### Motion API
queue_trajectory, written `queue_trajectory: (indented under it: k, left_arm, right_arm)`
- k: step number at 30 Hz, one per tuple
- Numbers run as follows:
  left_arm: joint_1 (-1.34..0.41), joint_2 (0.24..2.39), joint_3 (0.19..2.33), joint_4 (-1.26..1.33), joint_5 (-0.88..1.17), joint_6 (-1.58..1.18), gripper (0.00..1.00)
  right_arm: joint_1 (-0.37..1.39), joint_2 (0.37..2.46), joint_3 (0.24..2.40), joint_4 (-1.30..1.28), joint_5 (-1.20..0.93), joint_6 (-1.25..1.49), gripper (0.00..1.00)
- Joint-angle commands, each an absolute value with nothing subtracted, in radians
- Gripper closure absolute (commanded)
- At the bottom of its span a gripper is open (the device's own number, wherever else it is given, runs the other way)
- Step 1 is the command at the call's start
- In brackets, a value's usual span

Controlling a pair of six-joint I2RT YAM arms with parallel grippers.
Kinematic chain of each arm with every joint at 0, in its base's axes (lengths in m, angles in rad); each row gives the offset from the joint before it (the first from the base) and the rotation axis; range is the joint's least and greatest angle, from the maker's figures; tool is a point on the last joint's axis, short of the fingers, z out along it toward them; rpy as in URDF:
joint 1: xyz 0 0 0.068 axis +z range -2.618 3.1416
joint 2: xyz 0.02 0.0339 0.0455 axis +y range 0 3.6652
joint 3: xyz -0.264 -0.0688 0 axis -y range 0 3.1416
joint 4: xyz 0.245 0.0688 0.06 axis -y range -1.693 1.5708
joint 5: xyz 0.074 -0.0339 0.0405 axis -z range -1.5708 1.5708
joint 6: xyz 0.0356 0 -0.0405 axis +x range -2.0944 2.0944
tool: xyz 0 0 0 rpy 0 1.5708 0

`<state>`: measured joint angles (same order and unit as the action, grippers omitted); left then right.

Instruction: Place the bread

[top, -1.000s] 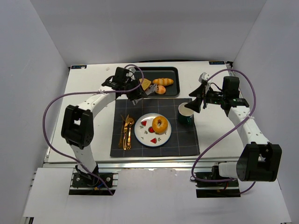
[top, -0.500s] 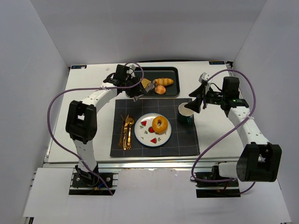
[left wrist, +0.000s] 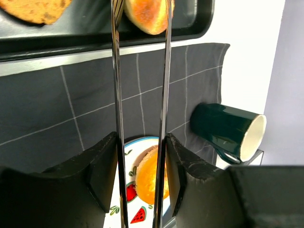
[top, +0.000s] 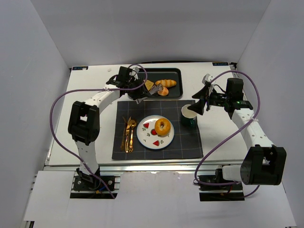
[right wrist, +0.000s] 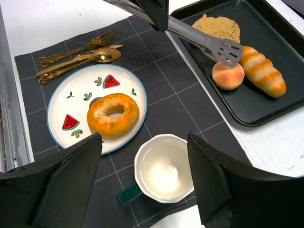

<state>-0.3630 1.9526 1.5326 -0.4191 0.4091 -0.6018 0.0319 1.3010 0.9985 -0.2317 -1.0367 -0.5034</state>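
My left gripper (top: 136,90) is shut on metal tongs (left wrist: 164,85) and reaches over the black tray (top: 175,72). The tong arms stand on either side of a round bun (left wrist: 147,14); I cannot tell whether they pinch it. The right wrist view shows the tong tip (right wrist: 223,50) just over the bun (right wrist: 228,75). A long striped roll (right wrist: 262,71) and a flat bread (right wrist: 218,27) lie in the same tray. A bagel (top: 163,126) sits on the watermelon plate (top: 143,137). My right gripper (top: 196,105) is open and empty above the green mug (right wrist: 166,173).
A dark placemat (top: 185,142) holds the plate, the mug (top: 189,115) and gold cutlery (top: 128,135) at its left. The tray stands behind the mat. White walls close in the table on three sides.
My left arm has moved a little and the tongs have shifted slightly right along the tray, towards the round bun. The right arm has not moved.
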Motion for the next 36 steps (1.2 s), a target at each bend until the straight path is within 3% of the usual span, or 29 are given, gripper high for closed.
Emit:
queue_trajectory:
  k: [1, 11, 18, 25, 33, 36]
  left_arm:
    - [-0.360, 1.924, 1.532, -0.374, 0.463, -0.606, 0.47]
    - [-0.360, 1.957, 1.545, -0.414, 0.459, -0.592, 0.48]
    - [-0.360, 1.977, 1.568, -0.425, 0.463, -0.591, 0.55]
    - [-0.360, 1.979, 1.557, -0.405, 0.489, -0.601, 0.69]
    - [-0.360, 1.945, 1.555, -0.382, 0.500, -0.606, 1.00]
    - [-0.359, 1.924, 1.560, -0.376, 0.495, -0.611, 1.00]
  right_arm:
    - [0.025, 1.281, 0.996, -0.203, -1.063, -0.495, 0.23]
    - [0.026, 1.279, 0.996, -0.199, -1.063, -0.494, 0.23]
    - [0.025, 1.279, 0.997, -0.198, -1.063, -0.492, 0.23]
    - [0.026, 1.278, 0.994, -0.196, -1.062, -0.492, 0.23]
    - [0.025, 1.270, 0.988, -0.196, -1.060, -0.494, 0.23]
    - [0.025, 1.266, 0.986, -0.198, -1.058, -0.494, 0.23]
